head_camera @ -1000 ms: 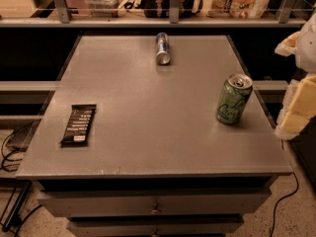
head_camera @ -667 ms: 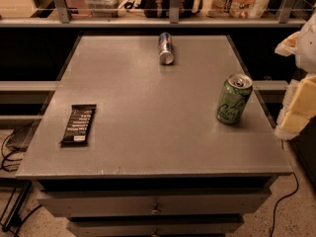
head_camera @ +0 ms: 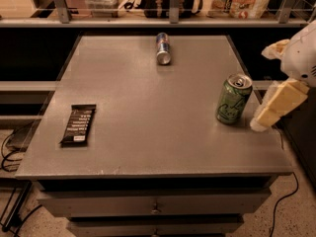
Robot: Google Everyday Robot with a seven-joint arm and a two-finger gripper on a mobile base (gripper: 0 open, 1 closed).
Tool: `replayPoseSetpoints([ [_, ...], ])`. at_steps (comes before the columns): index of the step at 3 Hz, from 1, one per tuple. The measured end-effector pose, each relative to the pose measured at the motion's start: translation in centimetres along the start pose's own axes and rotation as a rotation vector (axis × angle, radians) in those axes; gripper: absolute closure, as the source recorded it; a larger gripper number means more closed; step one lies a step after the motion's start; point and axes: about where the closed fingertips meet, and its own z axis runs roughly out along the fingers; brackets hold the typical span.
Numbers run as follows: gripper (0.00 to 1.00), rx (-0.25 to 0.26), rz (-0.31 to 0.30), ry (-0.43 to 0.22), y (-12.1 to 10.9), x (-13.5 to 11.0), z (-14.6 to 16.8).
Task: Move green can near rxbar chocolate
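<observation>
The green can stands upright on the right side of the grey table, silver top and pull tab showing. The rxbar chocolate, a flat black wrapper with white text, lies near the table's left edge, far from the can. My gripper comes in from the right edge of the view, just right of the can. Its cream fingers are spread apart and hold nothing. The lower fingertip is close beside the can, and I cannot tell whether it touches.
A slim blue-and-silver can lies on its side at the back middle of the table. A shelf with a rail runs behind, holding bags and boxes. Drawers sit under the table front, and cables lie on the floor to the left and right.
My gripper has moved a little to the left, closer to the green can. The slim can has rolled a little; the green can and the bar have not moved.
</observation>
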Motion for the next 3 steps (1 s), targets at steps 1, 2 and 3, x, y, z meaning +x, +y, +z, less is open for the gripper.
replayPoseSetpoints([
  [1,0.0,-0.001,0.025,-0.104,-1.9,-0.4,2.5],
  [2,0.0,-0.031,0.027,-0.137,-3.0,-0.7,5.3],
  [3,0.16,-0.064,0.016,-0.118,-3.3,-0.5,7.5],
])
